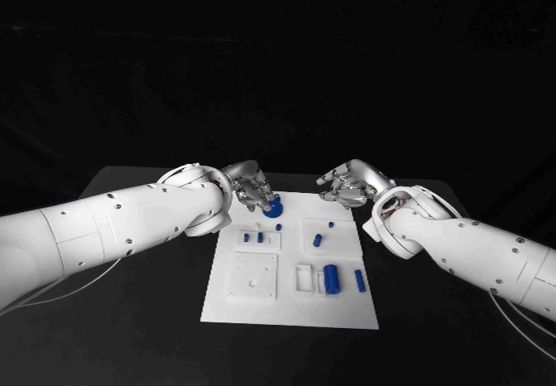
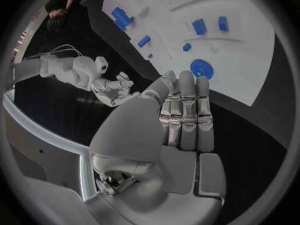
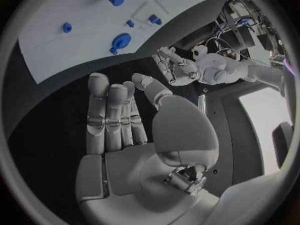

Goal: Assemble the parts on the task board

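On task board (image 1: 290,310), blue cylinder (image 1: 332,279) lying lengthwise, far-to-near

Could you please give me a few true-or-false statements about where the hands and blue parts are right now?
1. The left hand is beside the round blue part at the far edge of the task board. True.
2. The right hand holds a blue cylinder. False: it holds nothing, fingers apart.
3. A large blue cylinder lies on the board's near-right area. True.
4. The task board is black. False: it is white, on a black table.
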`<state>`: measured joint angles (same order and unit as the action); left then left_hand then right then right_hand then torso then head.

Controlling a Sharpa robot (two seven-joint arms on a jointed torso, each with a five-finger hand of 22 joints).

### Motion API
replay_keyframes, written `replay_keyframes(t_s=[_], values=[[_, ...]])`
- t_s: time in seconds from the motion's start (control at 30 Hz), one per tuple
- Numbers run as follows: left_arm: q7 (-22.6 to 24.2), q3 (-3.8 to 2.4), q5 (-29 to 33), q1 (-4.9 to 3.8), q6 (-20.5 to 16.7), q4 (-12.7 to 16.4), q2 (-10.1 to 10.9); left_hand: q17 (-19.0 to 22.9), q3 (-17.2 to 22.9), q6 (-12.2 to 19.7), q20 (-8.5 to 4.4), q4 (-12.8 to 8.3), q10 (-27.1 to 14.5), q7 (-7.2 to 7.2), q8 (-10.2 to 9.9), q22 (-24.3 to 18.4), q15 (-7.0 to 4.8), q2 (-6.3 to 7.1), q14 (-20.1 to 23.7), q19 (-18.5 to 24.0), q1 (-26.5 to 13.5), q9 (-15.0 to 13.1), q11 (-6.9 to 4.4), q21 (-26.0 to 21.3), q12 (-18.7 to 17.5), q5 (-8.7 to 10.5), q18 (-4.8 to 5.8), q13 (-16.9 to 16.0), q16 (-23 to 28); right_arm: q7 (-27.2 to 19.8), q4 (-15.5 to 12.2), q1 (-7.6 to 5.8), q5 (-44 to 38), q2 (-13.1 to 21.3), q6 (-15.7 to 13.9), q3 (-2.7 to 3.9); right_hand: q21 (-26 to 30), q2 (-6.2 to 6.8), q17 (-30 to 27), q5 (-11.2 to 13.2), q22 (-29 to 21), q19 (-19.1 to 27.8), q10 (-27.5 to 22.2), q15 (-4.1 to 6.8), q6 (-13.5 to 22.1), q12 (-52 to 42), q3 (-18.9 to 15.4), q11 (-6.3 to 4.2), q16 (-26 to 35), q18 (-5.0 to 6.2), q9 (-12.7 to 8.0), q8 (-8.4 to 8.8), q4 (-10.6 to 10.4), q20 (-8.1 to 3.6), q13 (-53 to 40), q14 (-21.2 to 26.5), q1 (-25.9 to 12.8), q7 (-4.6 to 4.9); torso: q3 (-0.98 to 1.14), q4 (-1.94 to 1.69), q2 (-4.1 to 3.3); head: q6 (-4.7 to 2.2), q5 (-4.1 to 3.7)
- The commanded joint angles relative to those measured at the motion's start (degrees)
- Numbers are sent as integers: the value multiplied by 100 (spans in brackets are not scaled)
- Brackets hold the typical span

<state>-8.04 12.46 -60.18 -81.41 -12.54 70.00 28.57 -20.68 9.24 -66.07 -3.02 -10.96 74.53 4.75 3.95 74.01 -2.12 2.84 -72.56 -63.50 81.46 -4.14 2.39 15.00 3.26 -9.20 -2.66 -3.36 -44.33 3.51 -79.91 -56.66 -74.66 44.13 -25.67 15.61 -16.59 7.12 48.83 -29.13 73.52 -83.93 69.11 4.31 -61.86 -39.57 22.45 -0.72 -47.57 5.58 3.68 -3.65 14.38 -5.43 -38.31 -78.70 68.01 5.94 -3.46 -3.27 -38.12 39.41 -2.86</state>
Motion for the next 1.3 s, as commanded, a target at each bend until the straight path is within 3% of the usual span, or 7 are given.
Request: replay_keyframes(t_s=[0.03,0.2,0.27,0.43,0.63,0.87,1.3], values=[[814,42,-834,17,-324,-72,-109,-21,-109,-3,28,32,-59,-61,-27,-166,25,15,-17,-120,-104,27,6,-185,16,30,-34,-5,37,-153,32,2,293,-11,-142,3,267,57,-193,29,-152,62,6,-8,44,461,70,12,147,88,-8,12,1,18,437,65,-7,18,-5,5,-10,-21,-3],[938,93,-1204,95,-462,-286,-291,-77,-143,-22,-12,-16,-119,-59,-32,-195,9,-36,-63,-292,-53,32,16,-336,16,-24,-17,-5,13,-197,60,2,422,-18,-199,3,465,61,-405,53,-335,-9,403,-55,59,2081,153,82,128,93,-15,38,-11,44,2083,106,14,41,0,4,-17,-37,0],[979,108,-1362,140,-531,-413,-372,-102,-132,-30,-18,-45,-141,-38,-32,-125,7,-56,-87,-320,-39,33,27,-336,12,-59,-29,-4,-17,-210,61,1,465,-18,-215,3,528,11,-478,86,-362,-23,524,-101,44,2702,60,195,85,115,-4,4,-37,88,2781,156,45,63,4,7,-25,-41,-20],[968,121,-1664,215,-401,-655,-525,-240,-133,208,-15,-91,-405,-12,-44,69,19,-17,-234,-401,-110,54,98,-317,9,-25,-49,-1,-336,-229,49,0,520,-19,-230,2,569,19,-554,82,-349,-48,576,-177,77,3346,120,308,9,205,-6,9,-44,158,3445,174,-18,105,9,31,-59,-91,-13],[997,125,-1887,297,-208,-870,-689,-381,-87,246,-38,-93,-476,-73,-33,212,-26,12,-144,-504,-194,44,78,-309,12,-57,-45,-3,-1026,-242,24,-2,548,-20,-235,3,581,66,-620,77,-327,-98,333,-236,78,3594,307,417,-65,297,-5,9,-68,219,3478,152,-117,127,18,54,-90,-100,-13],[991,125,-2017,381,77,-1023,-795,-230,-63,201,-38,-67,-527,-75,-35,217,-24,13,-62,-568,-267,44,91,-294,6,-55,-45,-1,-1431,-241,-22,-8,563,-8,-237,7,602,104,-700,72,-328,-141,278,-244,86,3598,371,433,-106,339,-5,10,-98,242,3481,128,-142,134,30,88,-134,-106,-17],[982,125,-2124,519,417,-1242,-914,97,-131,250,-35,-4,-957,-56,-37,217,-28,7,-9,-564,-220,52,130,-318,2,-53,-41,6,-1574,-219,-132,-19,568,8,-233,28,606,120,-756,44,-324,-184,220,-251,104,3602,378,448,-168,355,-5,8,-141,248,3484,103,-142,139,30,112,-176,-125,-14]])
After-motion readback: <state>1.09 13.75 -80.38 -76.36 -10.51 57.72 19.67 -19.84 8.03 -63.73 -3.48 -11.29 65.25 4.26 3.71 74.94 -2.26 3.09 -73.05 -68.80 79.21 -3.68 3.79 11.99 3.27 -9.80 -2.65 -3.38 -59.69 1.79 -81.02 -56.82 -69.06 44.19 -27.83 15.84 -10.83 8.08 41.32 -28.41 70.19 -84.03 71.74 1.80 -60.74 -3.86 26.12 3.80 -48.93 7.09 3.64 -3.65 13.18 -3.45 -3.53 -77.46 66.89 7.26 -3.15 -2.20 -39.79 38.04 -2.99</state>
